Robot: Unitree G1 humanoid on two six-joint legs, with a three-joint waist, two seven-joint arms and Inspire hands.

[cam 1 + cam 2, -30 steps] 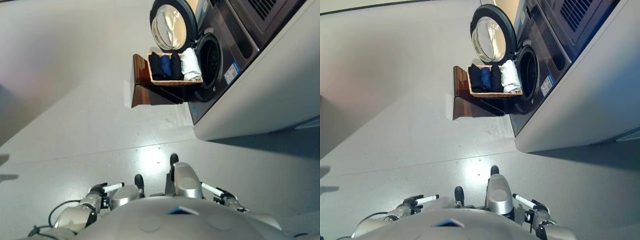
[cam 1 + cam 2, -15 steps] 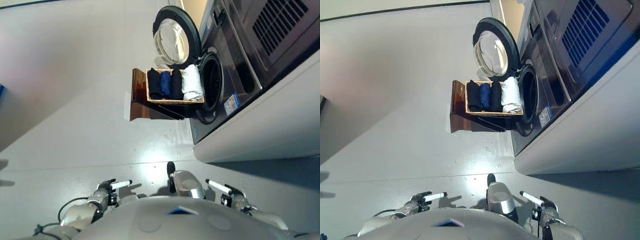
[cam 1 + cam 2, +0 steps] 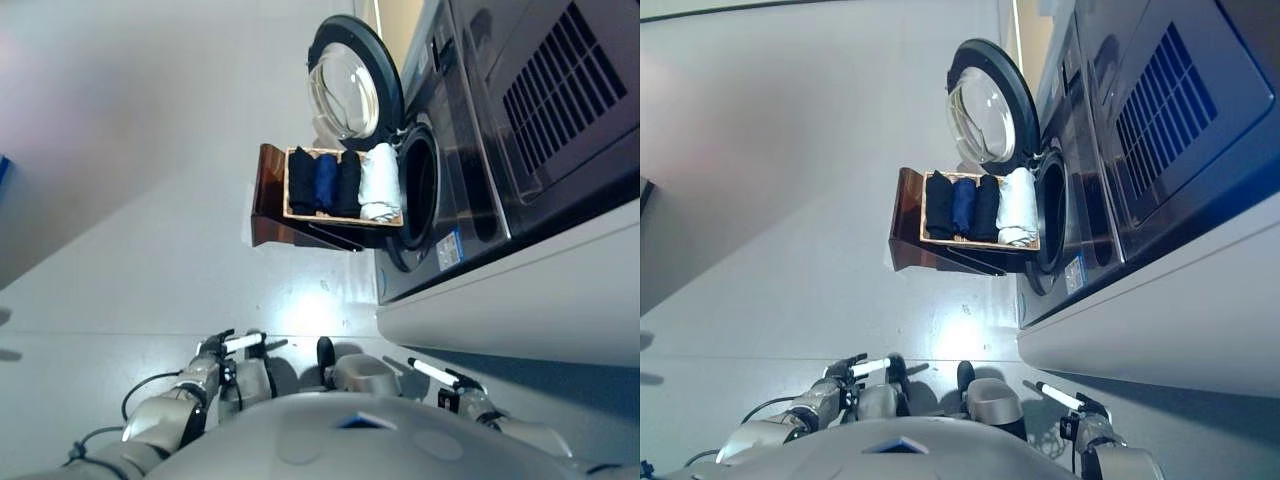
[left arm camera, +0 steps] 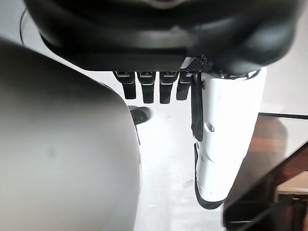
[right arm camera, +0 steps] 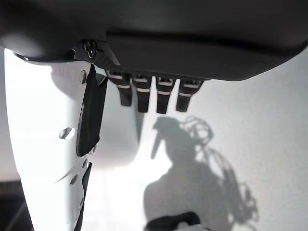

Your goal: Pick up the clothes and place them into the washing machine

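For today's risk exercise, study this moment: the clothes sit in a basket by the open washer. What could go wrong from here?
1. Both hands, left hand and right hand, hang low and empty, far from the basket; the approach could bump the wooden stand.
2. The open door stands beside the basket and might obstruct an arm.
3. Four clothes lie packed together; grabbing one may drag its neighbours out.

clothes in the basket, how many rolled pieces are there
4, side by side in the basket on the wooden stand by the open washer door: a black roll farthest from the drum, a blue one, another black one, and a white one nearest it. More may lie underneath.
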